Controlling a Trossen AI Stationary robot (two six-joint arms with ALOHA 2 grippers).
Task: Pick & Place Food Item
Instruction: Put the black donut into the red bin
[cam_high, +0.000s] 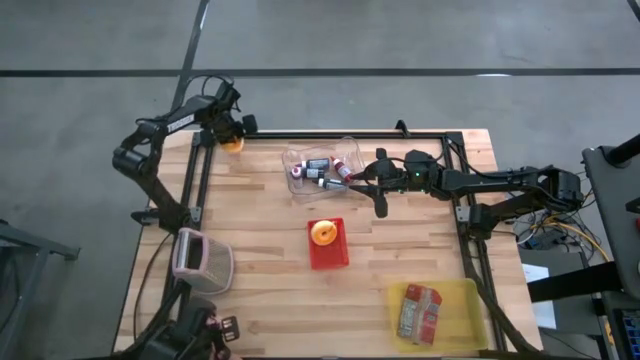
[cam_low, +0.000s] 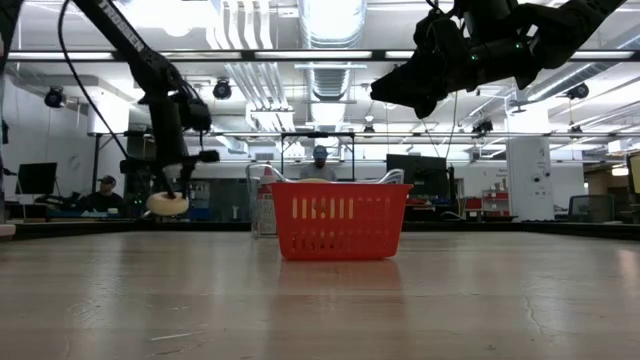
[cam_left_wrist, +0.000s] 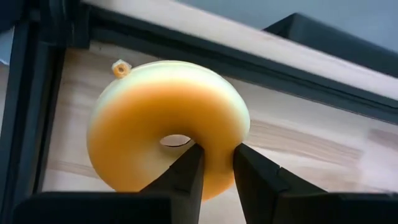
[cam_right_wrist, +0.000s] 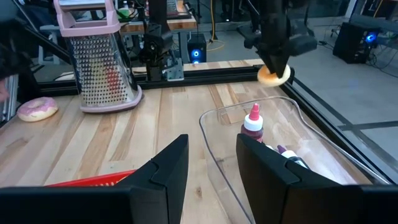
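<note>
Wooden table (cam_high: 270, 300) is carrying a clear plastic tray (cam_high: 296, 183) of small bottles, a red basket (cam_high: 328, 243) and a pink-framed grater (cam_high: 202, 260). Left gripper (cam_high: 232, 135) is pinching a glazed donut (cam_left_wrist: 168, 127) at the far-left corner. Right gripper (cam_right_wrist: 211, 163) is hanging with fingers released beside the tray.

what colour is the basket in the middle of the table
Red: the slotted plastic basket shows best in the low view, and the high view shows a donut inside it.
</note>
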